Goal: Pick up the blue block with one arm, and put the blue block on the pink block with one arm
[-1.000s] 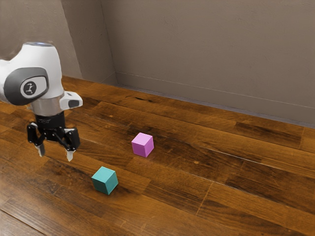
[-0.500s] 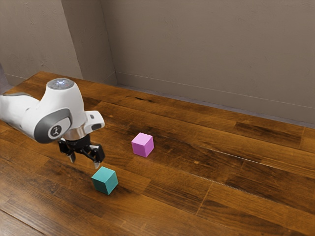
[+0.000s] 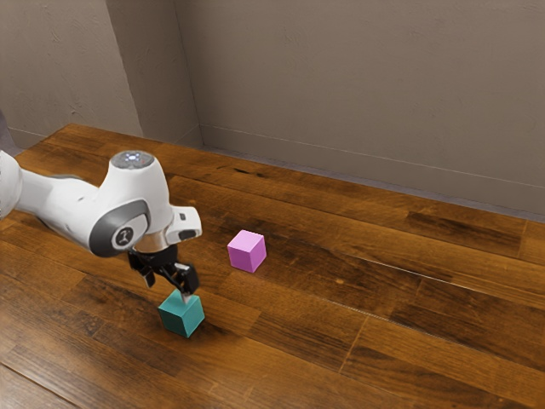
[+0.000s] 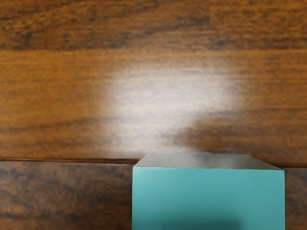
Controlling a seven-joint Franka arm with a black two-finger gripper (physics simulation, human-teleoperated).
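1. Nearest to us, the blue block (image 3: 180,313) sits flat on the wooden table (image 3: 383,341), one corner turned toward the camera, with nothing touching its sides. In the wrist view the same block (image 4: 208,196) looms large just under the hand, its top face level and square to us.
2. Right above it hangs the gripper (image 3: 176,290), pointing straight down. We read the fingers as apart, their tips about level with the block's top edge and not yet clamped on anything.
3. Our call on handling: it looks like a small, rigid cube, probably light, with smooth flat faces. That means nothing to crush, but it may slip if we pinch near an edge. We'd take it on two opposite side faces, low enough that the pads sit mid-height, with the fingers lined up with the faces and not the corners.
4. Behind the gripper, the white arm (image 3: 85,213) stretches in from the exterior view's left.
5. Farther back and toward the exterior view's right, the pink block (image 3: 247,250) waits, well apart from the blue one, top face bare and ready for stacking.
6. Beyond that, just the grey wall (image 3: 358,85).
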